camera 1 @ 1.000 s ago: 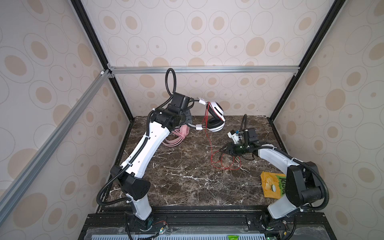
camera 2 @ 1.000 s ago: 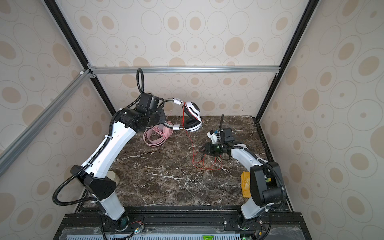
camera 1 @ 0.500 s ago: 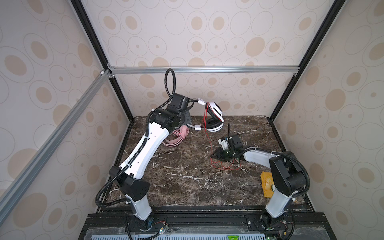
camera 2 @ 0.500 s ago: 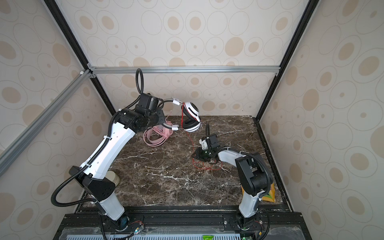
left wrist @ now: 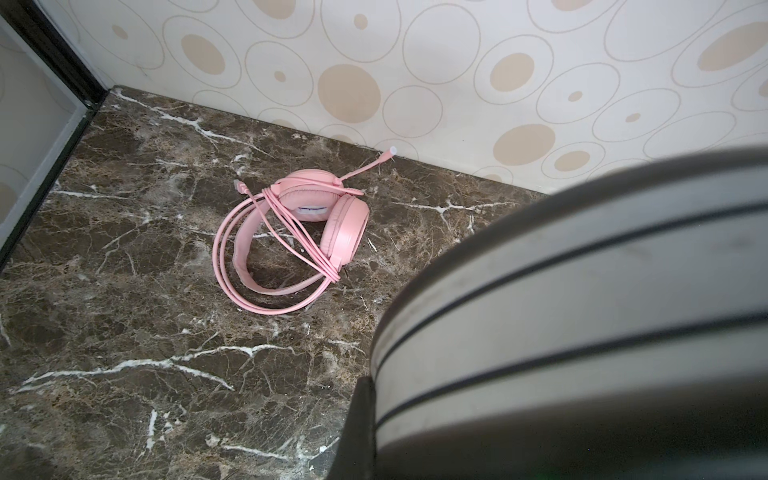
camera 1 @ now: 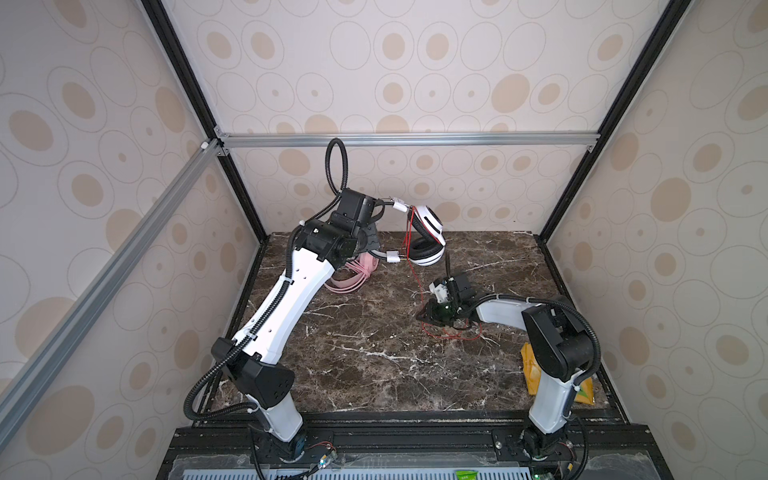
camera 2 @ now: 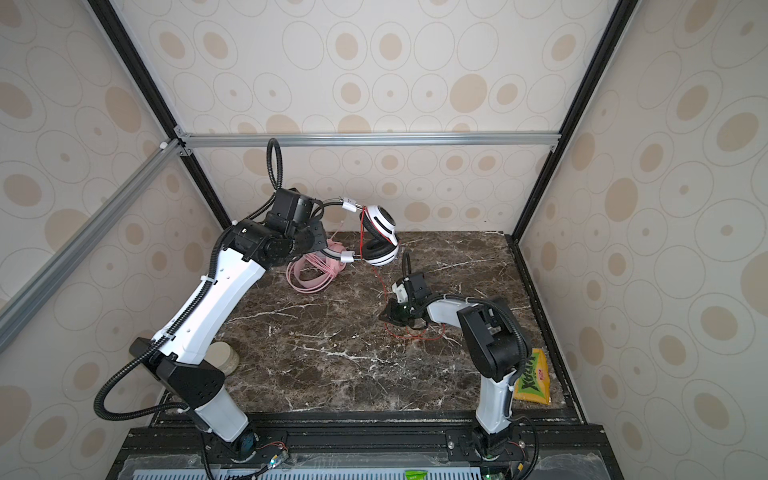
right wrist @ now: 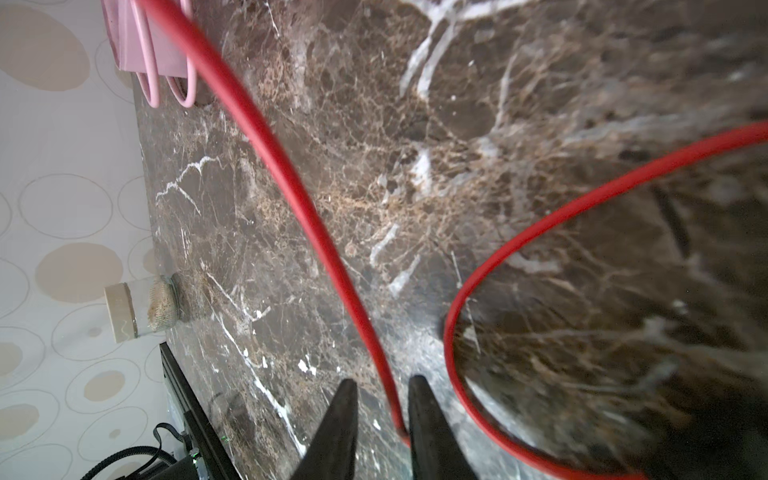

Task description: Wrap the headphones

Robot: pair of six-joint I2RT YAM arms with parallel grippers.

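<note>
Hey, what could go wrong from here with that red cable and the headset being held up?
1. The red cable lies between the right gripper's parted jaws, near one finger; it may slip out when they close.
2. It runs up to the white-and-black headset in the left gripper; pulling could twist that grip.

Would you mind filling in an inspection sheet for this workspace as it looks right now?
Surface: dark marble table, nothing spilled.
Job's things: white headphones held in the air; pink headphones lying by the back wall, cable wound round them.
Clutter: yellow packet front right; jar front left.
Grippers: left gripper shut on the white headphones' band; right gripper low, fingers open astride the red cable.
Cables: red cable hangs from the white headphones into loose loops on the table.
Surroundings: spotted walls, metal rail.
</note>
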